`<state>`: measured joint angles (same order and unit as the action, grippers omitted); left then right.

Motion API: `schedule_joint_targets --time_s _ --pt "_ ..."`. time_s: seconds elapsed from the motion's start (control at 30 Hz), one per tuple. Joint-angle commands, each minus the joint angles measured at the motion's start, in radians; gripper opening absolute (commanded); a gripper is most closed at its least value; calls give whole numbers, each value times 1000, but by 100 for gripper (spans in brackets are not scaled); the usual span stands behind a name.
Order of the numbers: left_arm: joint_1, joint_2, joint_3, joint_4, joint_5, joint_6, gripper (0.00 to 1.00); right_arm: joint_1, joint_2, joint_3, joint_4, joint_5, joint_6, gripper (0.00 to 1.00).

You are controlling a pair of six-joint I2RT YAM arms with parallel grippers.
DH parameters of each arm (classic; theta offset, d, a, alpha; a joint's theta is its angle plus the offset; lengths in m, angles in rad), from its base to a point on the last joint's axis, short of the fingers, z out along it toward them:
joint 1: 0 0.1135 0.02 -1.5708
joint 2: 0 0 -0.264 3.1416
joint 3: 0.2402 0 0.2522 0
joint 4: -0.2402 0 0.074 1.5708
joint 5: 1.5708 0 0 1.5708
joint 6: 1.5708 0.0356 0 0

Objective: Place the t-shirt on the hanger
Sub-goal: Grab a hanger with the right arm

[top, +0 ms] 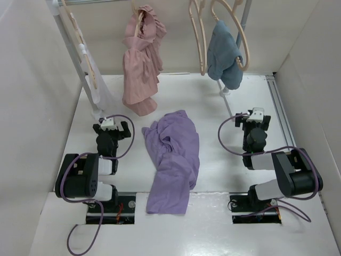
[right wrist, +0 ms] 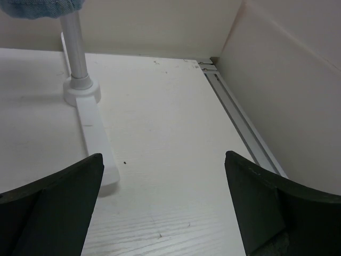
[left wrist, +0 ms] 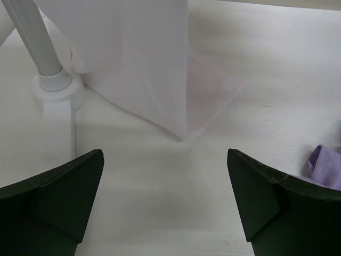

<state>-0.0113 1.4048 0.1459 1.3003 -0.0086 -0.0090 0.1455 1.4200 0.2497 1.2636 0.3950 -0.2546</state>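
The lavender t-shirt [top: 171, 154] lies crumpled on the white table [top: 213, 101], stretching from the middle toward the near edge between the two arms. Only its edge [left wrist: 326, 166] shows at the right of the left wrist view. An empty pale wooden hanger [top: 202, 64] hangs from the rack at the back, between a pink and a blue garment. My left gripper [top: 112, 127] [left wrist: 165, 154] rests open to the left of the shirt, over bare table. My right gripper [top: 254, 118] [right wrist: 163, 157] is open to the shirt's right, holding nothing.
A dusty pink garment [top: 141, 64] and a blue-grey one [top: 224, 53] [right wrist: 42, 6] hang on their own hangers. A white garment [top: 98, 85] [left wrist: 160, 64] hangs at the left post [left wrist: 40, 42]. The right post [right wrist: 74, 48] and its foot [right wrist: 93, 133] stand ahead of my right gripper. A rail [right wrist: 240, 122] runs along the right wall.
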Motion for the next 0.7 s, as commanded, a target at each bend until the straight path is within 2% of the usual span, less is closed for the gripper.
schedule_joint_targets --time_s 0.0,0.07,0.17,0.2,0.27,0.3,0.33,0.37,0.4,0.43,0.5,0.53,0.67 --pt "-3 -17 20 194 -4 -14 100 9 -6 30 45 1 9 100" --pt "-3 -17 20 194 -4 -14 100 9 -6 30 62 1 9 100" --pt "-3 -26 20 194 19 9 100 20 -61 53 -33 10 9 100" --pt "-3 -50 20 204 147 70 100 38 -79 71 -88 30 9 100" --pt "16 -90 -53 264 220 70 100 49 -174 131 -217 83 9 100" --pt "16 -165 -71 255 292 87 100 58 -206 152 -337 94 9 100" --pt "16 -217 -80 219 336 136 100 58 -234 180 -381 94 9 100" --pt "16 -274 -80 162 387 171 100 58 -283 189 -418 111 0 100" --pt "4 -391 -50 -33 441 223 100 58 -306 198 -455 125 0 100" --pt "-19 -445 -22 -155 479 283 100 58 -328 209 -528 149 0 100" --pt "-73 -525 56 -357 423 363 100 68 -389 247 -620 160 0 100" --pt "-99 -582 73 -491 373 378 100 68 -407 266 -720 195 15 100" --pt "-108 -714 113 -694 348 507 100 77 -481 388 -987 322 35 100"
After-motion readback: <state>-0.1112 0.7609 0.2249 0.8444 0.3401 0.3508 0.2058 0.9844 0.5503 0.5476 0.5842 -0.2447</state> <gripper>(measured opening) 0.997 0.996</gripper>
